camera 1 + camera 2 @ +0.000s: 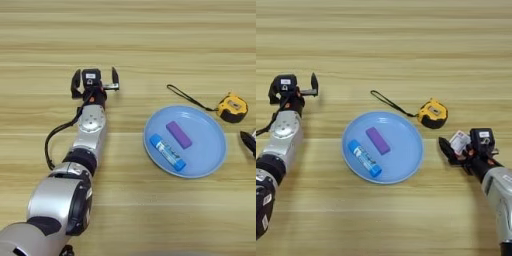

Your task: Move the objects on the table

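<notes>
Wooden table: tape measure just beyond right end effector, fingers spread.

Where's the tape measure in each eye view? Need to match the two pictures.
Left eye view: tape measure near the right edge, above the middle, just past the blue plate's upper right rim.
Right eye view: tape measure right of centre, again off the plate's upper right rim.
Shared landmark: the purple block lying on the plate.
</notes>
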You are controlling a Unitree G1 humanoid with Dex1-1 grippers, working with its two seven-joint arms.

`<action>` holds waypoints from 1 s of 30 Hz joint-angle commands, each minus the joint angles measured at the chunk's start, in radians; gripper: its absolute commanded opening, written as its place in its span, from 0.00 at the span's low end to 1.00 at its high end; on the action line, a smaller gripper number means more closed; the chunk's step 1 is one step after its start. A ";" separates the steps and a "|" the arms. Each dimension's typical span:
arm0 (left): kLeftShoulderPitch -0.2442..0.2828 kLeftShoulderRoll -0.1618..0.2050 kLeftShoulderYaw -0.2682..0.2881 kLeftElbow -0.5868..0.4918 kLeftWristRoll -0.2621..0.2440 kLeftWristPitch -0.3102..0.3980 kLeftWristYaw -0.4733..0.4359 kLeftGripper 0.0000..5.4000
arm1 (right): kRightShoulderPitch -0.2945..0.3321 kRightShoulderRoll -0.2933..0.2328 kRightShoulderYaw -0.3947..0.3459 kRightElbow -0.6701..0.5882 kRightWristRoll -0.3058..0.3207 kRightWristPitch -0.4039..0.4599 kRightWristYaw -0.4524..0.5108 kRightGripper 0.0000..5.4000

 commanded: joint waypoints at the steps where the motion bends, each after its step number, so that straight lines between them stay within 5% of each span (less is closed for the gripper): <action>1: -0.003 0.004 -0.004 0.003 0.014 0.006 0.005 1.00 | 0.035 0.006 0.012 -0.113 0.014 0.039 -0.008 0.80; 12: -0.002 0.002 -0.004 0.001 0.014 0.006 0.007 1.00 | 0.072 0.033 0.144 -0.283 0.019 0.079 0.015 0.80; 30: -0.001 -0.001 -0.006 -0.002 0.014 0.006 0.008 1.00 | -0.009 0.068 0.315 -0.197 -0.067 0.049 0.018 0.80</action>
